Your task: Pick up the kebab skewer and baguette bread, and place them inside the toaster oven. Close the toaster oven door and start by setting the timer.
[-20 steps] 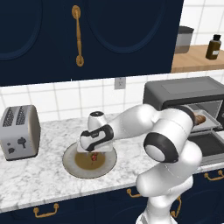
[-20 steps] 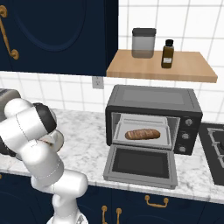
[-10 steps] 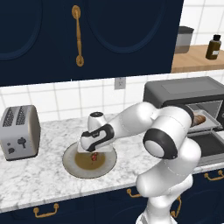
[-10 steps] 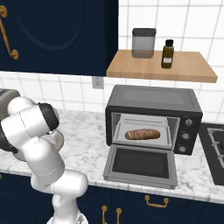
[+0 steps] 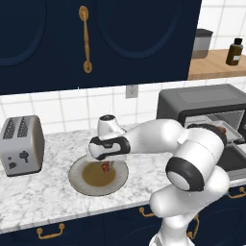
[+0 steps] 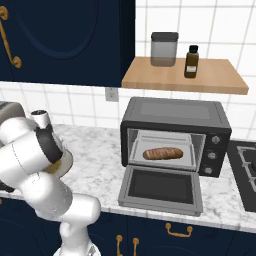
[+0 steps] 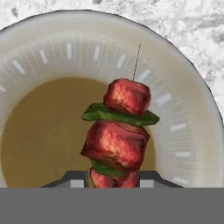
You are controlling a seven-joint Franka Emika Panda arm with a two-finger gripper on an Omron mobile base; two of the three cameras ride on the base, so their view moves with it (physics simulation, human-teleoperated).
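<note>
- the claw (image 7: 112,180) has a tip on either side of the kebab skewer (image 7: 119,138), touching its lowest chunk.
- the skewer is held just above a round plate (image 7: 183,131).
- the plate sits on the marble counter (image 5: 38,197), beside the toaster (image 5: 21,144).
- baguette bread (image 6: 163,153) is inside the open toaster oven (image 6: 175,117).

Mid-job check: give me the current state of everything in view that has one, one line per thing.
toaster oven door: dropped fully open, flat.
toaster oven: open.
baguette bread: already inside, lying on the rack.
kebab skewer: lifted just off the plate, between the tool's fingertips.
plate: on the counter, below the skewer.
tool: fingertips either side of the skewer's lower chunk; gripping it.
silver toaster: slots empty.
</note>
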